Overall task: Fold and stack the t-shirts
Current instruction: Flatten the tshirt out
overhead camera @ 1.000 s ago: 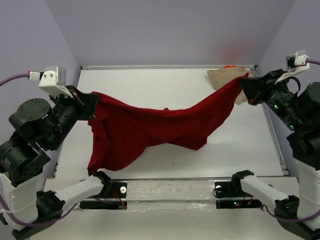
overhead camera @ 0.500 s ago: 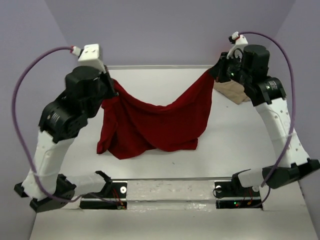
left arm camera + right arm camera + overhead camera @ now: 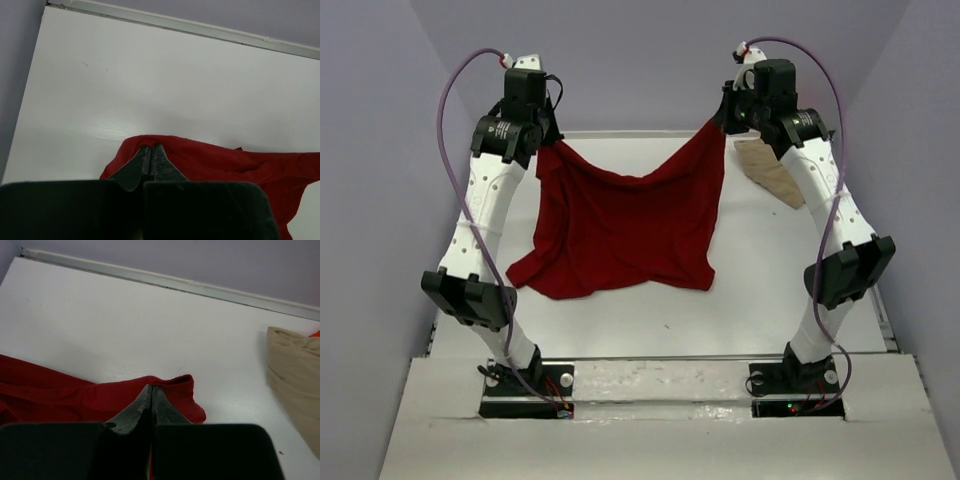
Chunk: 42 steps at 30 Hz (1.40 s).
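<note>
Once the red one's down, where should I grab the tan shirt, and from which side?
Probably its rounded edge facing the table's middle, coming from above on that side. The tan shirt lies bunched by the far right edge, with orange fabric at its far side and bare table beside that edge.

Robot lab cell (white table [image 3: 780, 290], lilac walls [image 3: 640, 60])

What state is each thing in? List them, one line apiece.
dark red t-shirt: unfolded, far corners lifted, near edge on the table.
tan t-shirt: lying at far right, not held.
orange fabric: only a sliver shows.
left gripper: shut on the dark red t-shirt.
right gripper: shut on the dark red t-shirt.
</note>
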### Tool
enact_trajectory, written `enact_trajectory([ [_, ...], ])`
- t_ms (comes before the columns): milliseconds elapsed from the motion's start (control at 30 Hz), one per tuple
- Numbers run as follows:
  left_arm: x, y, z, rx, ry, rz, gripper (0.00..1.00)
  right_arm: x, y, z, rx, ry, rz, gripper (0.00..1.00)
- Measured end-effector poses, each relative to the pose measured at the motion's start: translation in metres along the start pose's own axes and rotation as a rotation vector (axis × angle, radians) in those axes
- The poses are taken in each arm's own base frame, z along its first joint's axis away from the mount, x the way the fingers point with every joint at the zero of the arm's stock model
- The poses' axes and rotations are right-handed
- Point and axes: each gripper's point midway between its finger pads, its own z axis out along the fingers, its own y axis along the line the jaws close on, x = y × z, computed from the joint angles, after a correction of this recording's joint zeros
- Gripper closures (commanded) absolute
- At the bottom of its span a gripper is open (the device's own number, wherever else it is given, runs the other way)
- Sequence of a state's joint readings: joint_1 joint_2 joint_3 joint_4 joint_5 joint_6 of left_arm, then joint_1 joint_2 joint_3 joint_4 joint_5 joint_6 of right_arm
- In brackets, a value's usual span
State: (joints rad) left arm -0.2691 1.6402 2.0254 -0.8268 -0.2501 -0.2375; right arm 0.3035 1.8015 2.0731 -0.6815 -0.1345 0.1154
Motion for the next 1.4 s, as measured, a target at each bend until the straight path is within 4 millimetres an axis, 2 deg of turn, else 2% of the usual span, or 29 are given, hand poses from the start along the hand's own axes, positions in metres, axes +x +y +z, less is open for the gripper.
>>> enact_trajectory([
  [67,-0.005,0.003,0.017,-0.003,0.010,-0.011,1.00,0.002,-0.004,0.015,0.011,0.018,-0.006,1.00],
  [167,-0.010,0.001,0.045,-0.001,0.021,-0.020,1.00,-0.006,-0.010,0.043,0.025,0.010,-0.022,1.00],
  [267,-0.002,0.001,0.083,-0.011,0.055,-0.019,1.00,-0.003,-0.017,0.072,0.034,0.019,-0.034,1.00],
  [433,0.035,0.007,0.143,-0.040,0.172,-0.007,1.00,0.034,-0.033,0.109,0.054,0.110,-0.026,1.00],
  [600,0.054,0.008,0.186,-0.050,0.221,-0.006,1.00,0.074,-0.059,0.140,0.080,0.202,0.001,1.00],
  [733,0.073,0.017,0.207,-0.066,0.266,-0.010,1.00,0.096,-0.089,0.154,0.115,0.244,0.031,1.00],
  [933,0.084,0.033,0.231,-0.090,0.285,-0.027,1.00,0.114,-0.118,0.164,0.150,0.275,0.061,1.00],
  [1200,0.097,0.052,0.255,-0.123,0.308,-0.051,1.00,0.133,-0.125,0.178,0.121,0.306,0.081,1.00],
  [1400,0.105,0.064,0.264,-0.128,0.331,-0.101,0.99,0.172,-0.134,0.196,0.102,0.375,0.110,1.00],
])
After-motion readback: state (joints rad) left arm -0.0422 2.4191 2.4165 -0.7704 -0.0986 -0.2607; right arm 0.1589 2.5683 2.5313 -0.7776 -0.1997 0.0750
